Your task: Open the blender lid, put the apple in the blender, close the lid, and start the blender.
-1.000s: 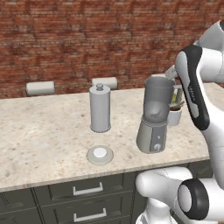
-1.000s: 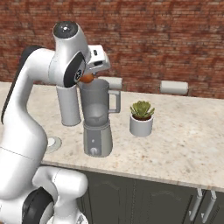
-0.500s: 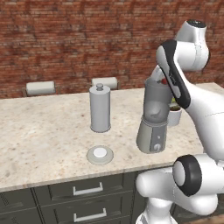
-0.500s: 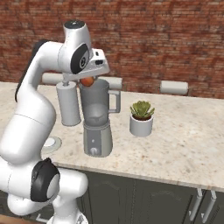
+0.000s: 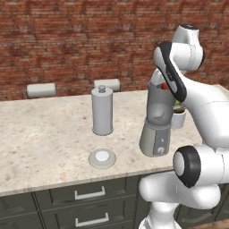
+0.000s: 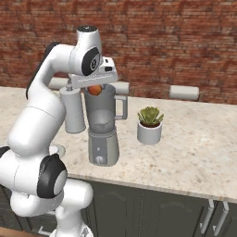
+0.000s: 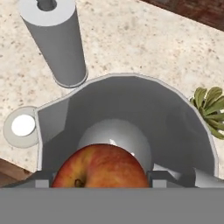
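Hand view: the apple (image 7: pixel 101 167) sits clamped in the gripper (image 7: pixel 98 178), right over the open mouth of the blender (image 7: pixel 127 127). Blender lid (image 7: pixel 20 127) lies flat on the counter (image 7: pixel 144 39) at 9 o'clock of the jar, the canister (image 7: pixel 54 39) at 11, a potted plant (image 7: pixel 210 109) at 3. Can't spot any readable writing or brand anywhere. Brick wall (image 6: pixel 185 41) farthest back.

The round red apple (image 7: pixel 101 167) is cut off below in the hand view; the gripper's finger tips are visible beside it.
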Robot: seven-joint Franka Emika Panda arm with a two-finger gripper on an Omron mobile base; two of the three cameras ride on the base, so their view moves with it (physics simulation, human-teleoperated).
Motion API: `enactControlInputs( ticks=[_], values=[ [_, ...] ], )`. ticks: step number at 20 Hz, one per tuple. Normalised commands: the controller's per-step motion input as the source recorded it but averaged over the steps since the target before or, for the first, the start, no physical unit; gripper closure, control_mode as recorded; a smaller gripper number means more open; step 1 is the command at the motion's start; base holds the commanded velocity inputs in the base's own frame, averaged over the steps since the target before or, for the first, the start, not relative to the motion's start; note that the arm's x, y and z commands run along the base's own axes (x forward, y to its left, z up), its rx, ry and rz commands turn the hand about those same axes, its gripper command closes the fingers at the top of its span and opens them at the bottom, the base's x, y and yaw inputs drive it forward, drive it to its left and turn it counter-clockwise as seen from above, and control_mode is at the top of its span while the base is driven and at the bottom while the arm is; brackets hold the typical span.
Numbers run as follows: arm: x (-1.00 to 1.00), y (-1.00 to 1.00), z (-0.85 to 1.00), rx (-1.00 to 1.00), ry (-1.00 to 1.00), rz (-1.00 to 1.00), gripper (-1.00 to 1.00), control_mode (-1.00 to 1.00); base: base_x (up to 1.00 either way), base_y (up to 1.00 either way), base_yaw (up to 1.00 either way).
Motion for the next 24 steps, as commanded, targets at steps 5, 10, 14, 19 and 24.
enactControlInputs(
  ticks=[5, 10, 14, 19, 24],
  values=[
    [0.22, 0.0, -0.39, 0.0, 0.1, 0.0, 1.0, -1.0, 0.0, 0.0, 0.0],
    [0.02, -0.04, -0.26, 0.0, 0.04, 0.0, 1.0, -1.0, 0.0, 0.0, 0.0],
    [0.0, -0.4, -0.03, 0.01, 0.01, 0.0, 1.0, -1.0, 0.0, 0.0, 0.0],
    [-0.11, -0.28, -0.14, 0.01, 0.0, 0.0, 1.0, -1.0, 0.0, 0.0, 0.0],
    [-0.03, 0.38, -0.46, -0.04, 0.0, 0.0, 1.0, -1.0, 0.0, 0.0, 0.0]
  ],
)
